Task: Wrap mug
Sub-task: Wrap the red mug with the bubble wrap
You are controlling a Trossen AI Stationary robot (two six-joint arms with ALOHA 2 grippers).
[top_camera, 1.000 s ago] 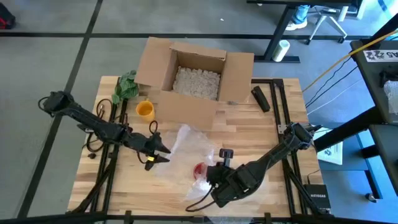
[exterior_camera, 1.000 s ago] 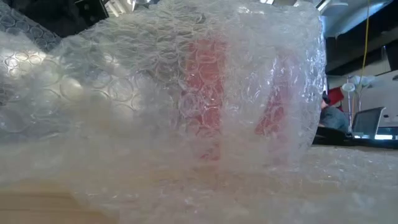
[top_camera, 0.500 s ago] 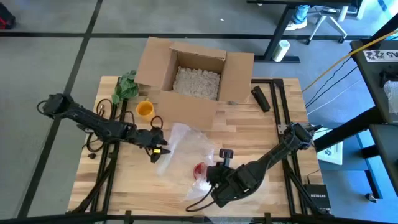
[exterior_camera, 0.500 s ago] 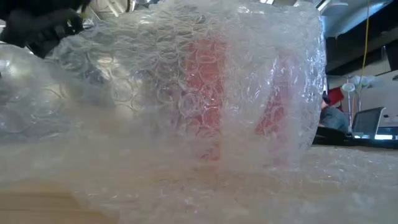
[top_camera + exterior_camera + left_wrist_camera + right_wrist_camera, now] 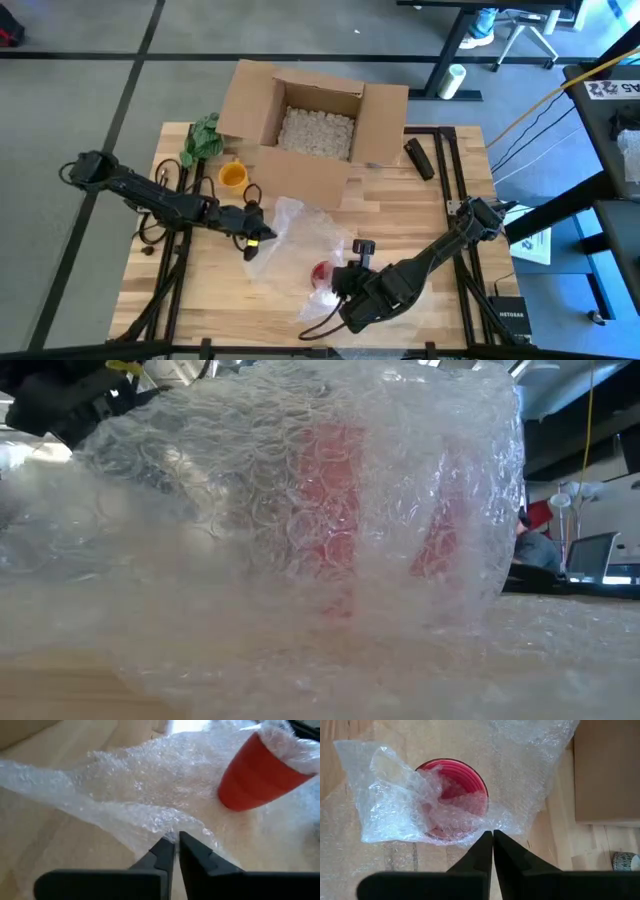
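Observation:
A red mug [image 5: 320, 272] stands upright on a sheet of clear bubble wrap [image 5: 297, 232] spread over the wooden table's middle. Part of the wrap is tucked over the mug's rim and into its mouth [image 5: 451, 805]. In the low view, the wrap [image 5: 250, 510] veils the mug [image 5: 330, 510]. My left gripper [image 5: 258, 238] is at the sheet's left edge, left of the mug, and shut on the wrap. My right gripper [image 5: 336, 280] is right beside the mug's right side, pointing down, shut above the wrap by the rim. My left gripper pinches the wrap's left edge [image 5: 170, 831] between its two fingertips, coming in low from the table's left. The edge is bunched and raised off the table; the sheet runs slack from there to the mug [image 5: 255, 775]. My right gripper's shut fingertips [image 5: 492, 836] hover above the wrap [image 5: 485, 822] draped over the mug's rim, pointing down.
An open cardboard box [image 5: 315, 125] filled with packing peanuts stands at the table's far side. A yellow cup [image 5: 233, 176] and green cloth [image 5: 204, 137] are at the far left, a dark cylinder [image 5: 418, 158] at the far right. Bare wood lies near left.
My left gripper has gone a little toward the table's far edge and toward the mug, taking the wrap's left edge with it; that edge now stands raised. The mug and my right gripper have kept still.

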